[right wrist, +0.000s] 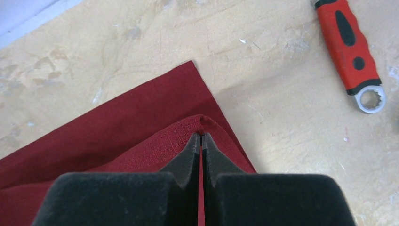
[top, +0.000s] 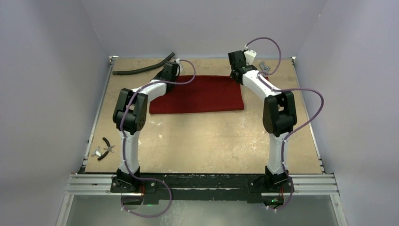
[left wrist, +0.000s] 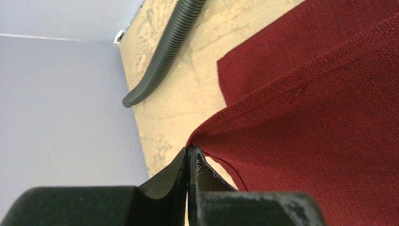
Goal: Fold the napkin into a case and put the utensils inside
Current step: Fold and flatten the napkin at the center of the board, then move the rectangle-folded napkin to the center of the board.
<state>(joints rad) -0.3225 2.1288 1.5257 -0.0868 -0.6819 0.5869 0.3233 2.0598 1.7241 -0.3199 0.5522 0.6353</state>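
Note:
The dark red napkin [top: 197, 94] lies doubled over on the far half of the table. My left gripper [top: 169, 74] is at its far left corner and my right gripper [top: 236, 70] at its far right corner. In the left wrist view the left gripper [left wrist: 190, 149] is shut on a corner of the top layer of the napkin [left wrist: 320, 117], lifting it slightly off the layer below. The right gripper [right wrist: 201, 136] likewise pinches the top layer's corner of the napkin [right wrist: 117, 136], just short of the lower layer's corner. The utensils are out of view.
A black hose [top: 143, 68] lies at the far left, also seen as the hose [left wrist: 164, 52] near the wall. A red-handled wrench [right wrist: 350, 49] rests right of the cloth. Small pliers [top: 108, 146] and a metal piece [top: 97, 152] sit near the left edge.

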